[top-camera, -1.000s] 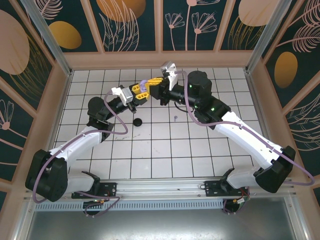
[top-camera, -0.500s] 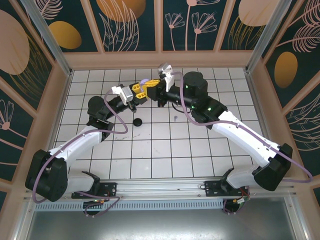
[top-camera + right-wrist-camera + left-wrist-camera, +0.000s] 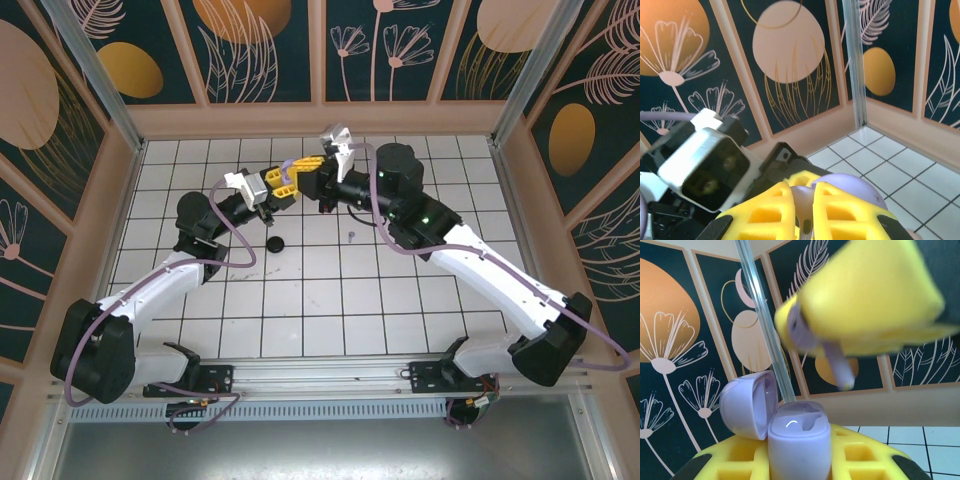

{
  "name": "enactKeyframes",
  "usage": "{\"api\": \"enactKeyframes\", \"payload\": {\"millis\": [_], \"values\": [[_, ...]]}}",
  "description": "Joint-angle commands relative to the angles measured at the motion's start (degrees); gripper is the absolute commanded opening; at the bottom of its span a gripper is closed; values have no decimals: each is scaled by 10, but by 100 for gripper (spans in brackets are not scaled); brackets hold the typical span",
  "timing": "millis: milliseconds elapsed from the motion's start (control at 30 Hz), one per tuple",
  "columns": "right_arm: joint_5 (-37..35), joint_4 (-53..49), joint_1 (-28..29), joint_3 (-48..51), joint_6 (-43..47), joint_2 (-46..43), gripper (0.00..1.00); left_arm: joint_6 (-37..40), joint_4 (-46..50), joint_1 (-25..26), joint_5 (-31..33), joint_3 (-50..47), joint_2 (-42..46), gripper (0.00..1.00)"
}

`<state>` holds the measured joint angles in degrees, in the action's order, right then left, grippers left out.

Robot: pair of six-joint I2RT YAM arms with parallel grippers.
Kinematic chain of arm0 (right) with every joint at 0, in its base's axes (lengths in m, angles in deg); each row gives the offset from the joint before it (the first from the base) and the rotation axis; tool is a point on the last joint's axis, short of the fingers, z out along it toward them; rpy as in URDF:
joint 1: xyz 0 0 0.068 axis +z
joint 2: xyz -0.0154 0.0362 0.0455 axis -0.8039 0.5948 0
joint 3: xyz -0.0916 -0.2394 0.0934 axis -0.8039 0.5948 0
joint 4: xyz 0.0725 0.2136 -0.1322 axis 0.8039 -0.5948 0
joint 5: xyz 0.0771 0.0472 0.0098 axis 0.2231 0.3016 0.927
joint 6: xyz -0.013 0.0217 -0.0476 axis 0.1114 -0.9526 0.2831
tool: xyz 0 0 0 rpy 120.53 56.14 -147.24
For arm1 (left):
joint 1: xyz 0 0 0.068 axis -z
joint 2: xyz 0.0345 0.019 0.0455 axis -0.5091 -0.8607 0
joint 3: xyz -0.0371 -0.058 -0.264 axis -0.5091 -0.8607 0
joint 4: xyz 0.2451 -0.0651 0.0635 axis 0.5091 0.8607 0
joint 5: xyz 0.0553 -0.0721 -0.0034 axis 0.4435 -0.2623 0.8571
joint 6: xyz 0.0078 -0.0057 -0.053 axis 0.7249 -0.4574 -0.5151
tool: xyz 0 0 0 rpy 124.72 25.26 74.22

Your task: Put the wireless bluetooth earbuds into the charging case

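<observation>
Carefully, you are holding the lilac earbud [image 3: 832, 357] pinched in the right end effector [image 3: 802, 202] above the open charging case [image 3: 800, 442] gripped by the left end effector [image 3: 280, 188], so be centring its stem over the well [image 3: 807, 421].

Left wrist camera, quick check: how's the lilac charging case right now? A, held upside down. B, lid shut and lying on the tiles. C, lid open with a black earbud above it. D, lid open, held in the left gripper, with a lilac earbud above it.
D: the lilac charging case sits upright in the left gripper, its lid swung open, and the right gripper holds a lilac earbud stem-down above it.
</observation>
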<state>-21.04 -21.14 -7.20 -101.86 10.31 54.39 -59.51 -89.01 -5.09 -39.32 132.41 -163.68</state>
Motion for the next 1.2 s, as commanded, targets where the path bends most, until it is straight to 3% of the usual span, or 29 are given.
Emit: {"api": "enactKeyframes", "payload": {"millis": [0, 1167], "values": [[-7, 39, 3, -7, -3, -26, 12, 1, -11, 4, -13, 9, 7, 0], [-23, 27, -1, 11, -3, 16, 7, -6, 9, 8, -25, 25, 30, 0]]}}
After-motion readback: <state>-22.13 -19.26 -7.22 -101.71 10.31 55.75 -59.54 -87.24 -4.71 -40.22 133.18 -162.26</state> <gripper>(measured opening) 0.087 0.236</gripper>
